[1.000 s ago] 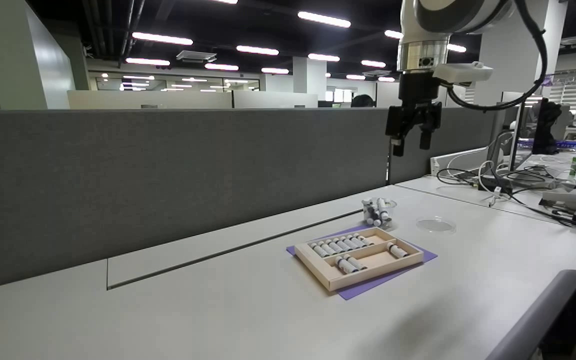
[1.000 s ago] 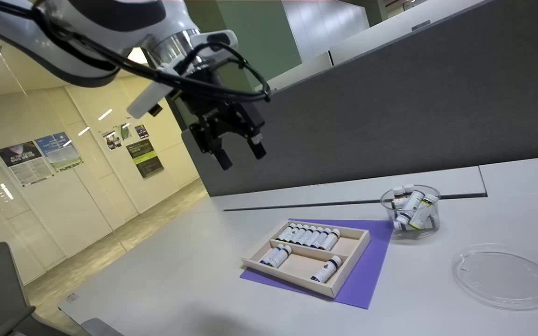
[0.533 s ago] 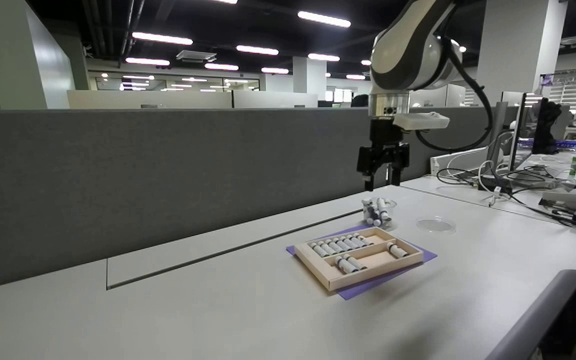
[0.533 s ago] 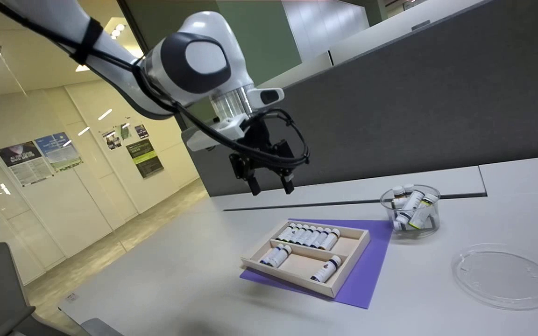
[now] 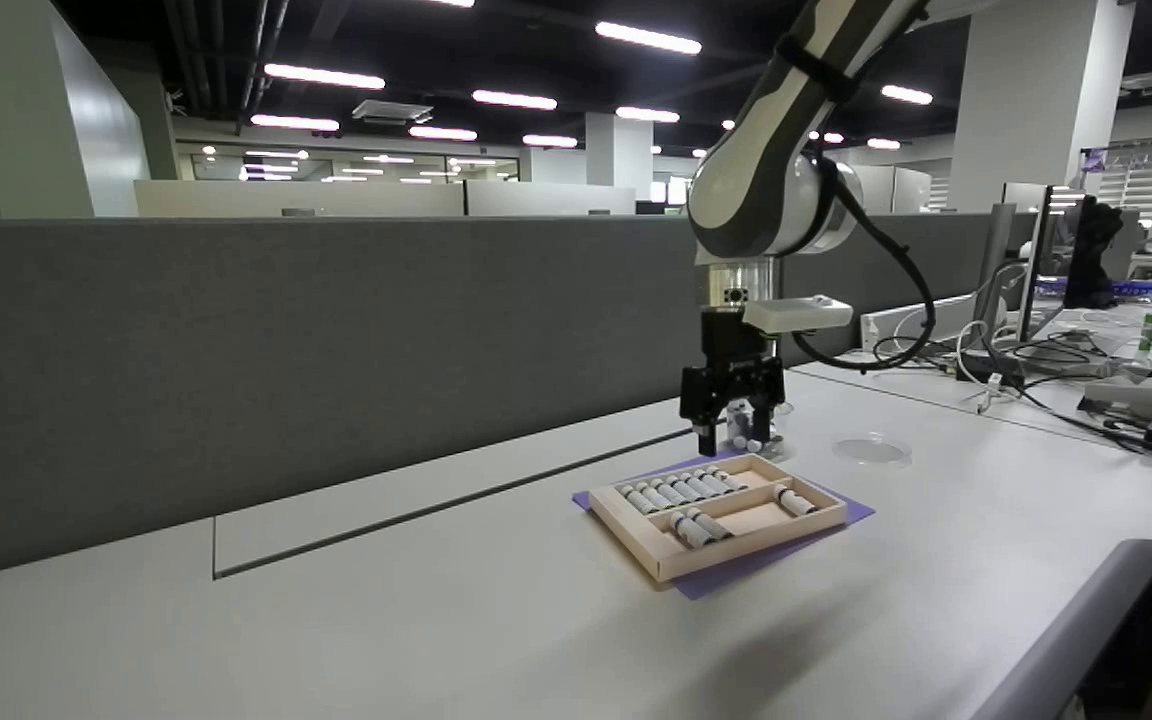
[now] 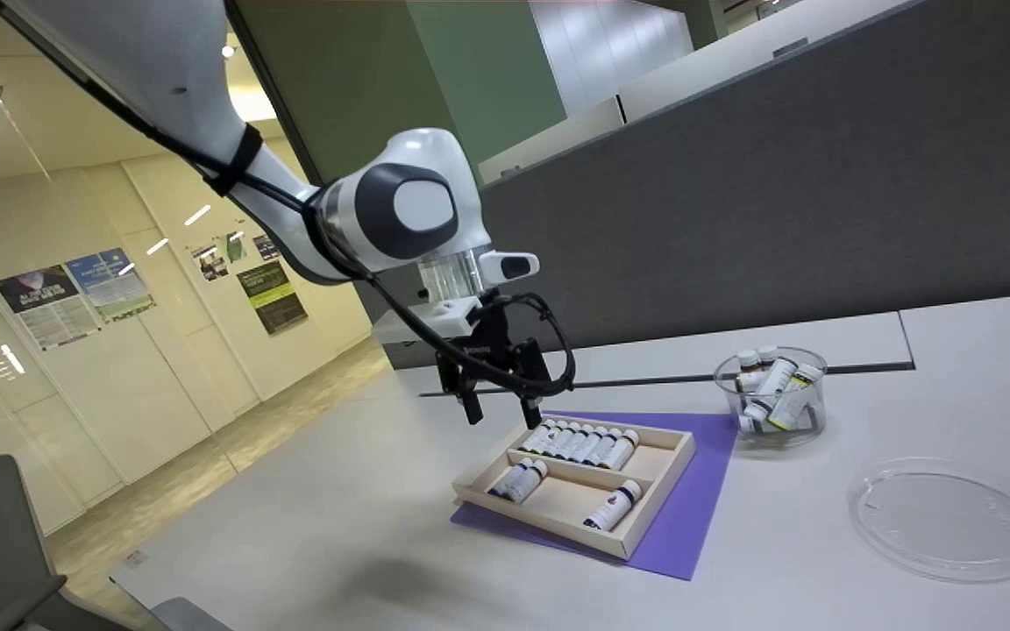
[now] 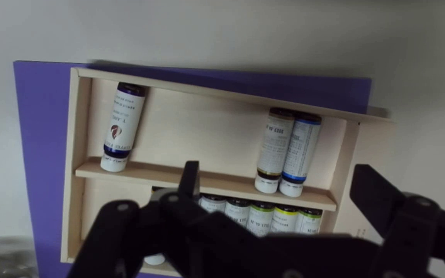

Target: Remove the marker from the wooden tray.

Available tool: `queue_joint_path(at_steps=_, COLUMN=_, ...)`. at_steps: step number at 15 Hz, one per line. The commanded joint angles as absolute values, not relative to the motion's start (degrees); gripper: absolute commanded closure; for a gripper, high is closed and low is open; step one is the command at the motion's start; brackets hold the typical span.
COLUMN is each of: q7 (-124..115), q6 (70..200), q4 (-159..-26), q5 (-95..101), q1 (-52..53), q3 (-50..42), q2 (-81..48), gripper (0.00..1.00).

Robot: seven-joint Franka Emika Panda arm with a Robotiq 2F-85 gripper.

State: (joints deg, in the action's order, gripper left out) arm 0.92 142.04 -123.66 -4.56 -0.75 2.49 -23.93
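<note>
Purple, thin and flat, a rectangular sheet [image 6: 691,491] lies on the white bench [image 5: 356,630] between the bench's back edge and its long open edge. On it sits a light-wood rectangular tray [image 6: 563,502], slightly askew, so that margins of the sheet show beside it. The tray's compartment toward the open edge holds small white-capped vials [image 7: 276,144] with white labels: a side-by-side pair [image 7: 301,148] at one end and a single vial [image 7: 125,119] at the other. Past a wooden divider [image 7: 230,185], toward the back edge, lies a row of similar vials [image 6: 577,444]. Above the tray, toward the end with the pair, hangs the black two-fingered gripper [image 6: 502,414], its fingers well apart; the wrist view shows the pair between them. Farther along the bench are a clear round lid [image 6: 948,526], flat on the surface, and, nearer the back edge, a clear round dish [image 6: 816,414] heaped with more vials. Along that back edge stands a dark grey partition [image 5: 336,350], with a broad white pillar [image 5: 1016,110] well beyond it.
</note>
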Motion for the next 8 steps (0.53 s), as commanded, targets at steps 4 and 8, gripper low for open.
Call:
queue_joint_path(at_steps=4, q7=-1.6, q6=140.8, q4=-121.7, q5=-3.8, q1=0.2, q3=1.0, q2=-27.2, gripper=0.00)
queue_joint_path(at_steps=8, q7=-2.2, q6=140.4, q4=-121.0, q5=-3.6, q1=0.4, q3=0.8, q2=-27.5, gripper=0.00)
